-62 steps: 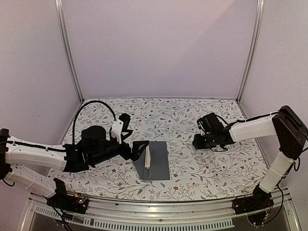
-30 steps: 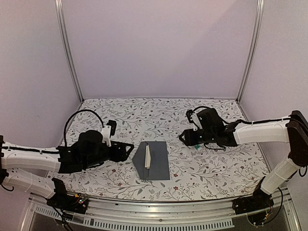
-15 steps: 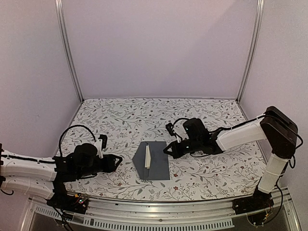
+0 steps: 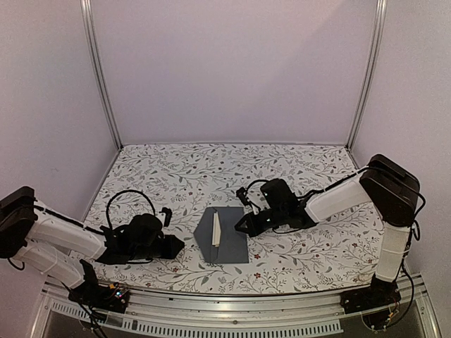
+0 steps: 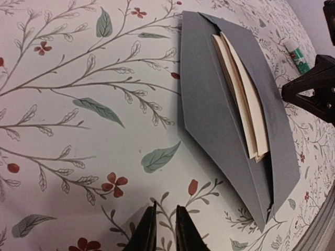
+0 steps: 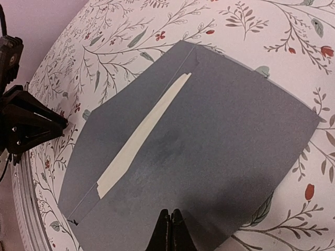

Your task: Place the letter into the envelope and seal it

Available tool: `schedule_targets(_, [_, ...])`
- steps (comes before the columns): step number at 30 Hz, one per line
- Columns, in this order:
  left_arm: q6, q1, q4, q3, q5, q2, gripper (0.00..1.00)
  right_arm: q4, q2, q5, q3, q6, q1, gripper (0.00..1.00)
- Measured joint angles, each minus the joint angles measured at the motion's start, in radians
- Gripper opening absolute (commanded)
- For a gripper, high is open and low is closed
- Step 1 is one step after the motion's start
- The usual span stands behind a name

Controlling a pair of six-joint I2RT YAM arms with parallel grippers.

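The dark grey envelope (image 4: 229, 239) lies flat on the floral cloth with its flap open to the left. The tan letter (image 4: 215, 229) sits inside, and a pale strip of it shows at the mouth (image 5: 242, 94) (image 6: 144, 133). My right gripper (image 4: 240, 225) is shut and empty, its tips (image 6: 170, 215) low over the envelope's (image 6: 220, 136) right part near the edge. I cannot tell whether they touch it. My left gripper (image 4: 180, 245) is low over the cloth left of the flap (image 5: 209, 104). Its tips (image 5: 165, 217) stand a narrow gap apart with nothing between them.
A small teal-and-white tube (image 5: 296, 53) lies on the cloth beyond the envelope, behind the right gripper (image 5: 314, 97). The table's metal front rail (image 4: 232, 310) runs close below both arms. White walls enclose the back and sides.
My right gripper has swung left to the envelope's right edge and shut. My left arm has drawn back left and low, its jaws narrowing. The envelope has stayed put.
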Motion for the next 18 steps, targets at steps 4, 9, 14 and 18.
schedule_targets(4, [0.002, 0.000, 0.027, 0.051, 0.008, 0.077, 0.12, 0.001, 0.012, 0.002, 0.000, 0.000, 0.000, 0.00])
schedule_targets(9, [0.008, 0.002, 0.051, 0.104, 0.008, 0.153, 0.13, 0.015, 0.022, 0.002, 0.000, 0.000, 0.000, 0.00])
schedule_targets(14, [0.012, 0.006, 0.066, 0.133, 0.007, 0.214, 0.12, 0.021, 0.029, 0.002, -0.003, 0.000, 0.000, 0.00])
schedule_targets(18, [0.016, 0.011, 0.085, 0.150, 0.008, 0.240, 0.16, 0.025, 0.029, 0.002, -0.004, 0.000, 0.000, 0.00])
